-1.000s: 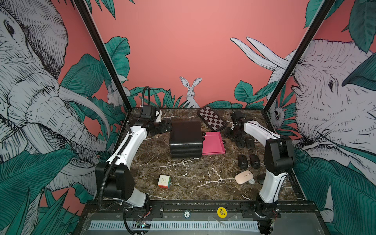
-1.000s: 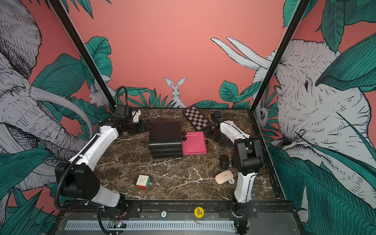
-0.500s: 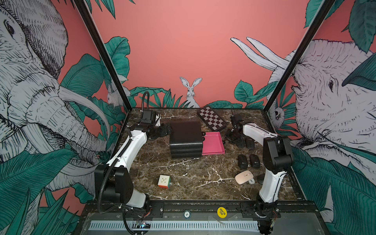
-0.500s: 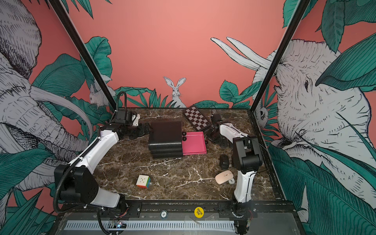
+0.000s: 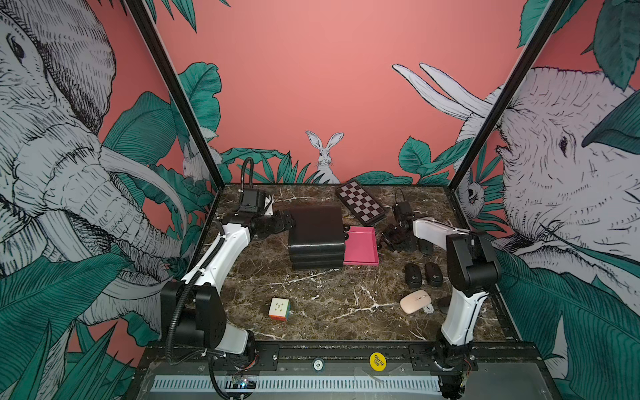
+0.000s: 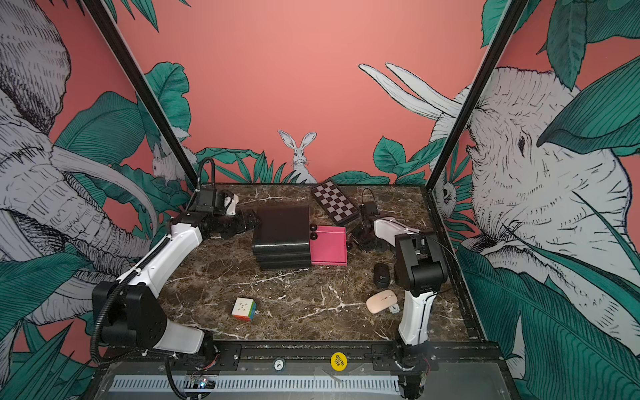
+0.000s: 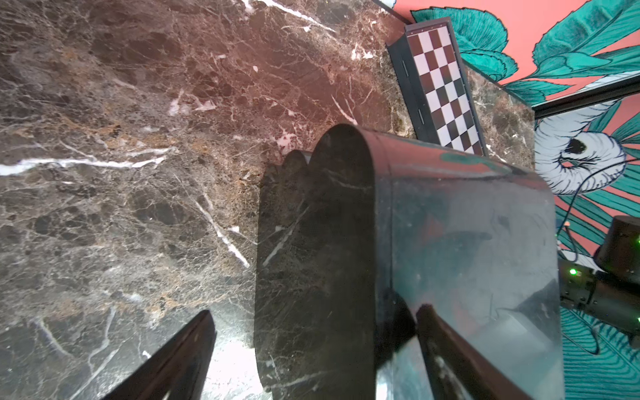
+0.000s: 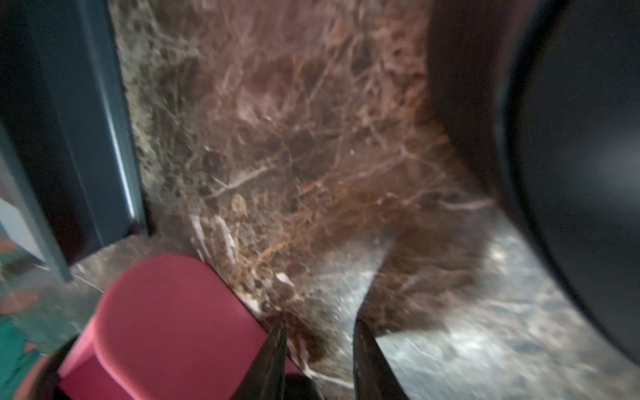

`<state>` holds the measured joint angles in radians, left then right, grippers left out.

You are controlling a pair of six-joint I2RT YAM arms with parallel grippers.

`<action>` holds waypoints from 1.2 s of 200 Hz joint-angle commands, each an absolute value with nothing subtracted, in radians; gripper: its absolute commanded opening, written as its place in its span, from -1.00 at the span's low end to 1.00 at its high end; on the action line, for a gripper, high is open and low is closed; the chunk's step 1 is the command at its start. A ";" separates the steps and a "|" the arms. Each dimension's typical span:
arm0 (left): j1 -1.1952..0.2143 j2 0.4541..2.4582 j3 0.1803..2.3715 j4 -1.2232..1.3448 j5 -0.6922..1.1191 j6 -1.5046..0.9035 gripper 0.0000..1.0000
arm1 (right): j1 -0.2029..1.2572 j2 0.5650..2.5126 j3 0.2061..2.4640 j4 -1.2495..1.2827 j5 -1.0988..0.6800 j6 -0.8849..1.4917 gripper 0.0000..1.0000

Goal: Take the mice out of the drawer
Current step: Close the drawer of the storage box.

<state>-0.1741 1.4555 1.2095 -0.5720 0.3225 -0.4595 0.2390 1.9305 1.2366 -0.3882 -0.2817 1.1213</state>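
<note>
The pink drawer (image 5: 360,246) stands pulled out to the right of the black drawer unit (image 5: 316,239), and only its bare floor shows. Out on the marble lie two black mice (image 5: 413,276) side by side, the pink-cream mouse (image 5: 415,301) nearer the front, and another black one (image 5: 425,246) half hidden behind my right arm. My right gripper (image 5: 383,239) is at the drawer's outer end, its jaws a little apart. My left gripper (image 7: 311,363) is open, straddling the unit's upper left edge.
A folded chessboard (image 5: 360,206) lies at the back of the table. A multicoloured cube (image 5: 279,309) sits at the front, left of centre. Two more round knobs (image 6: 313,231) stick out of the unit's right face. Black frame posts bound the table's sides.
My right gripper has moved over to the pink drawer's outer end and its jaws are a little apart there. The left arm has shifted a little beside the unit.
</note>
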 commanded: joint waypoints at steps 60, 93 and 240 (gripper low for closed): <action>-0.176 1.440 1.190 -0.571 0.358 -0.472 0.85 | 0.318 1.902 1.189 -0.250 -0.323 1.311 -0.34; -0.176 1.442 1.192 -0.568 0.371 -0.467 0.85 | 0.358 1.900 1.192 -0.211 -0.334 1.351 -0.33; -0.176 1.454 1.212 -0.584 0.402 -0.440 0.85 | 0.498 1.979 1.151 0.075 -0.422 1.554 -0.20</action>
